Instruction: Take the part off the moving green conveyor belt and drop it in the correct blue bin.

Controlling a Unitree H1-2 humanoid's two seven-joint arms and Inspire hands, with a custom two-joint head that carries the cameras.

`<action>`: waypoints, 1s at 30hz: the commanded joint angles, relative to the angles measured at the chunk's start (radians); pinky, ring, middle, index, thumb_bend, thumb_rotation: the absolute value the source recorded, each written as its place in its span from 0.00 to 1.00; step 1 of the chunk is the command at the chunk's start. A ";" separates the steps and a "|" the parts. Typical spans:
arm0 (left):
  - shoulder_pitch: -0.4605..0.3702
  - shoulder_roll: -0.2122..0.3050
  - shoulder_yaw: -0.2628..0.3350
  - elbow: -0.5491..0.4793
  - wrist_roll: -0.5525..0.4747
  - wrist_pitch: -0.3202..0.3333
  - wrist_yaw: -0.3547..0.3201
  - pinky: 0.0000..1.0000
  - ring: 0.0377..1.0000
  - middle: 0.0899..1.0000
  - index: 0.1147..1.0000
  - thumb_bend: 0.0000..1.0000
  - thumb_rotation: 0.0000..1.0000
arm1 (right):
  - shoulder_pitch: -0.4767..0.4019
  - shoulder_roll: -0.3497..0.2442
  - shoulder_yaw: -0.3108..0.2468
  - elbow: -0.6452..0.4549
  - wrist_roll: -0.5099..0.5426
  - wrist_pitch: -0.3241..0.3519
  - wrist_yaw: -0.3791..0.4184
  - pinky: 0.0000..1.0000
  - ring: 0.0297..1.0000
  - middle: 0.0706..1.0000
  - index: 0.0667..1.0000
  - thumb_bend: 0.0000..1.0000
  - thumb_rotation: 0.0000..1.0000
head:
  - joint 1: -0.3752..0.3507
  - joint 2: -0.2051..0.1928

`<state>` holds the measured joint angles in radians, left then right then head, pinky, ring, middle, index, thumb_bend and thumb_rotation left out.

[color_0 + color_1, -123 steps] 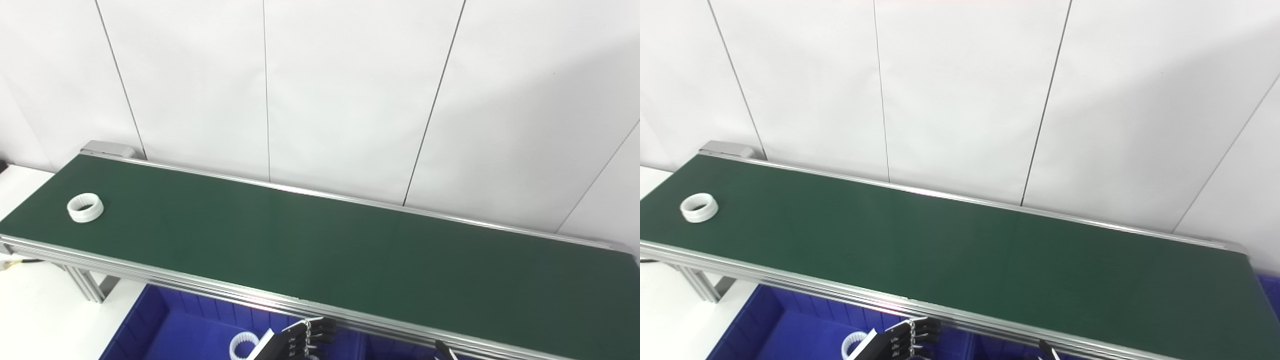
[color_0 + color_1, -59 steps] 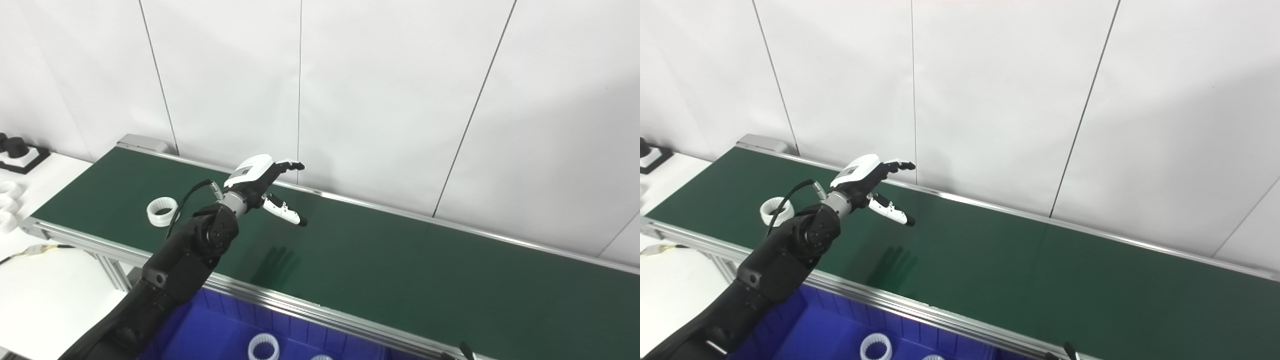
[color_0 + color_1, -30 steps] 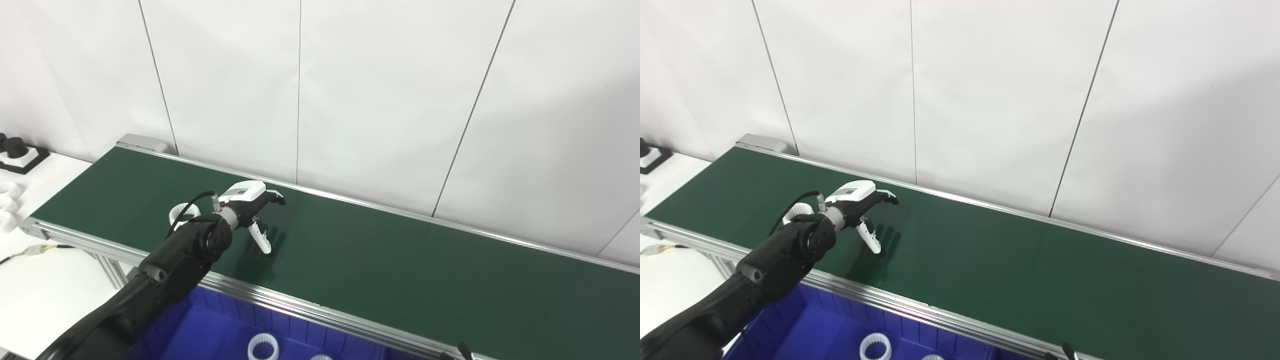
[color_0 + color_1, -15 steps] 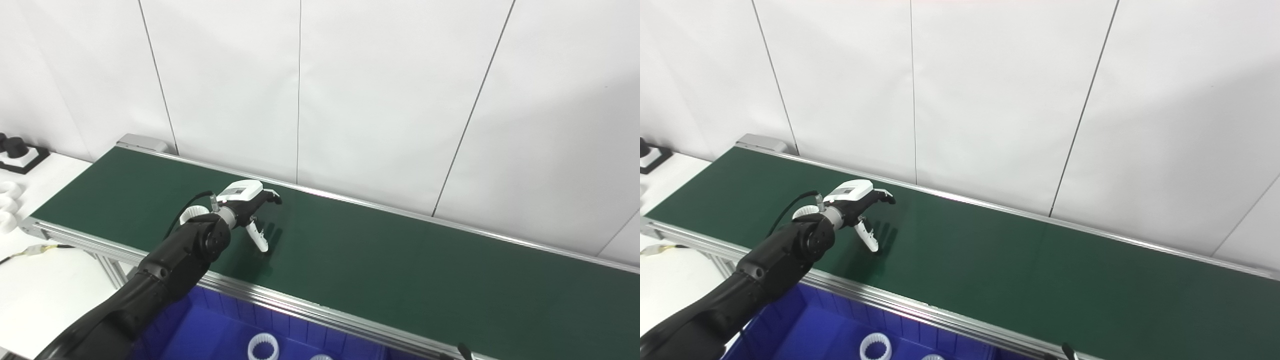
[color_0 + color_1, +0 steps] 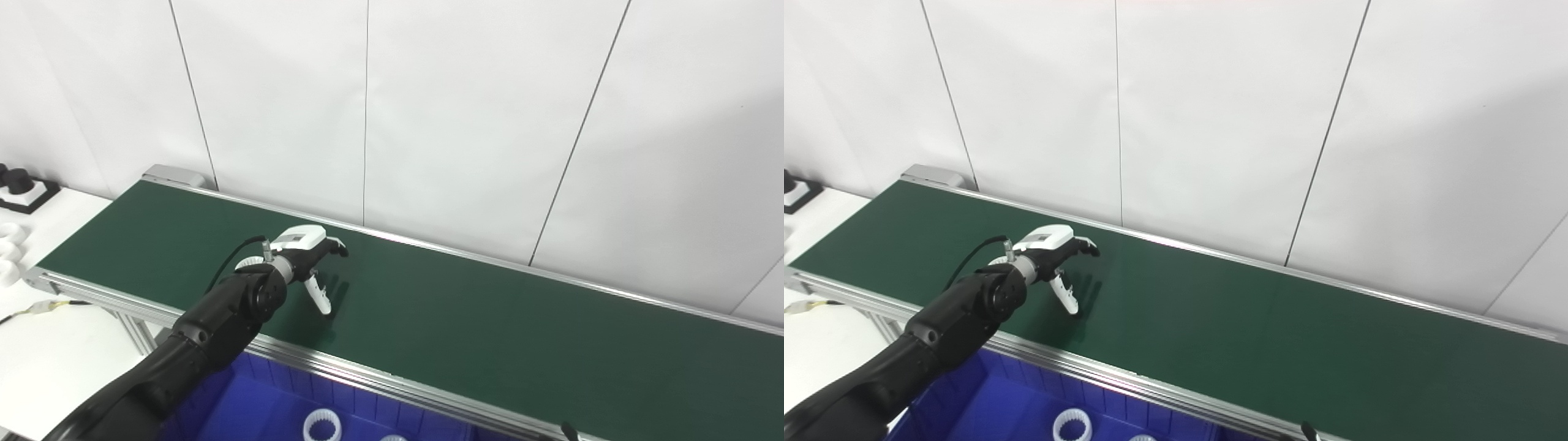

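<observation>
Your left robot hand (image 5: 306, 257) is out over the green conveyor belt (image 5: 490, 324), low above its surface, with the fingers (image 5: 334, 247) reaching toward the far rail and the thumb (image 5: 318, 296) angled down toward the near side. It is spread wide and holds nothing. The black forearm (image 5: 226, 312) crosses the near rail of the belt from the lower left.

The part you are after, a white toothed ring (image 5: 246, 263), lies flat on the belt just behind the wrist, on the side toward the belt's left end. Only a sliver of its rim shows past the wrist and the black cable in both eye views, so you cannot tell whether the ring touches the robot hand.

Below the near rail sits a blue bin (image 5: 257, 404). A white toothed ring in the bin (image 5: 321, 427) already lies on its floor, with the edge of a second one (image 5: 394, 438) at the bottom of the frame.

At the far left, on the white counter (image 5: 43, 361), you can see white ring parts (image 5: 9, 254) and a black part on a dark base (image 5: 21, 184).

Of your right robot hand only a dark tip (image 5: 569, 430) shows at the bottom edge, so you cannot tell whether it is spread or closed.
</observation>
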<state>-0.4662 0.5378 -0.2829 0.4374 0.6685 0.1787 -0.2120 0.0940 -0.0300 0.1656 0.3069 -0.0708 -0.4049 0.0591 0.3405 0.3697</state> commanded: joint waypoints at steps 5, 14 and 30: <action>-0.029 0.032 -0.010 -0.043 0.017 0.027 -0.013 0.90 0.85 0.86 0.79 0.93 0.04 | -0.006 0.004 -0.004 -0.027 0.006 -0.059 0.002 0.72 0.80 0.83 0.96 0.47 0.96 | 0.002 0.002; -0.026 0.027 -0.034 -0.070 0.018 0.051 -0.061 0.89 0.84 0.85 0.78 0.93 0.04 | -0.006 0.007 -0.005 -0.029 0.006 -0.057 0.000 0.72 0.79 0.83 0.96 0.48 0.95 | 0.003 0.003; -0.038 0.022 -0.079 -0.067 0.042 0.051 -0.095 0.90 0.85 0.85 0.80 0.91 0.05 | -0.007 0.006 -0.001 -0.029 0.005 -0.060 0.002 0.71 0.78 0.83 0.96 0.48 0.95 | -0.003 0.004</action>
<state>-0.4647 0.5371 -0.3661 0.3898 0.6947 0.2342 -0.3141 0.0955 -0.0298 0.1664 0.3042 -0.0687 -0.4049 0.0596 0.3375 0.3743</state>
